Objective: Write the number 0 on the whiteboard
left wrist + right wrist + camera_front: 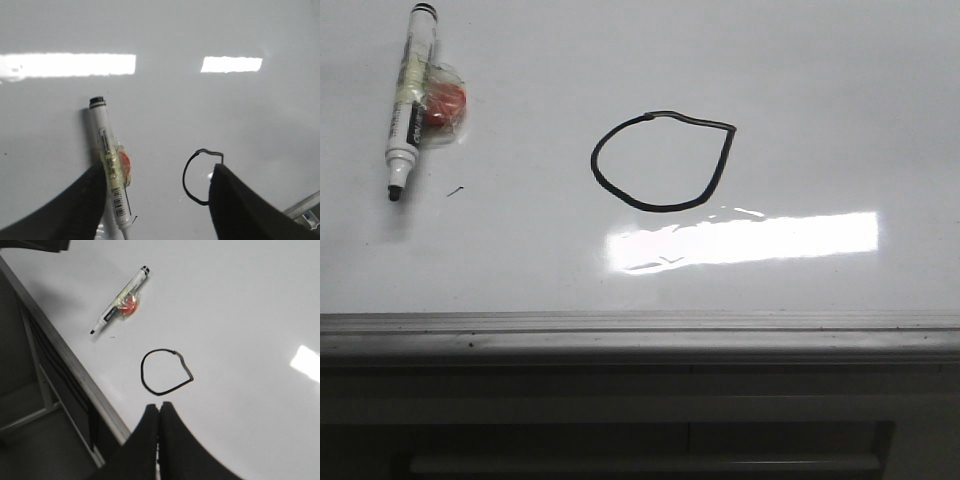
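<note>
The number 0 (663, 163) is a closed black loop drawn in the middle of the whiteboard (820, 80). It also shows in the left wrist view (196, 177) and the right wrist view (165, 371). A white marker (409, 98) lies uncapped on the board at the far left, tip toward the front edge, with a red blob in clear tape stuck to it. My left gripper (157, 175) is open and empty above the board, the marker (111, 165) lying beside one finger. My right gripper (159, 407) is shut and empty, hovering above the board near the loop. Neither gripper shows in the front view.
A tiny black dash mark (454, 190) sits right of the marker's tip. The grey metal edge rail (640, 335) runs along the board's front, with a dark frame below it. Bright light reflections (750, 240) lie on the board in front of the loop.
</note>
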